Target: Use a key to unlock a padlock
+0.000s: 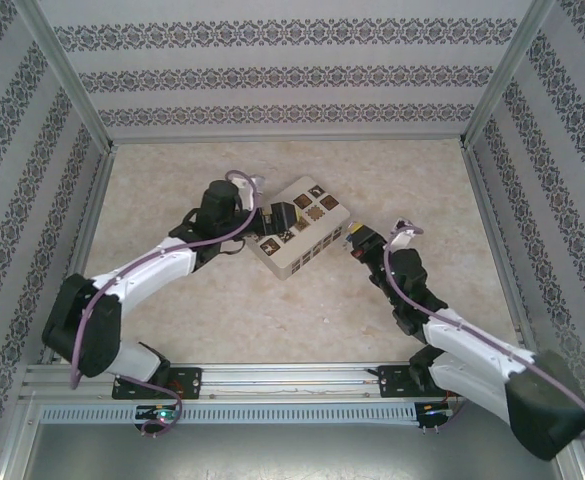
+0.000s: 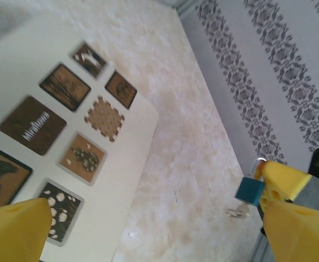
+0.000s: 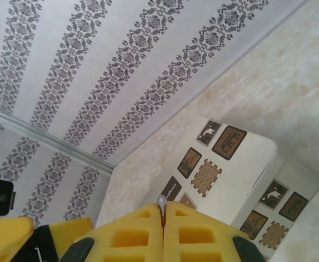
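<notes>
Right fingers [image 3: 132,234] clenched on padlock [image 2: 250,191]; left fingers [image 2: 12,229] spread; key [image 2: 236,213] hanging at padlock

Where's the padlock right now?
Low on the right of the left wrist view: the padlock hangs at the tip of the shut right gripper, just off the cream box, above the table.

**Table: 1 box, no key**

Beige marbled table top [image 1: 172,180], flat, w/ pale veining. Cream box [image 1: 297,228] w/ brown picture tiles lies flat on it, approx. mid-table, turned diagonal to the table edges. Tiny silvery key [image 2: 236,213] hangs in the air, just below the padlock at the right gripper. Too small & blurred for detail.
</notes>
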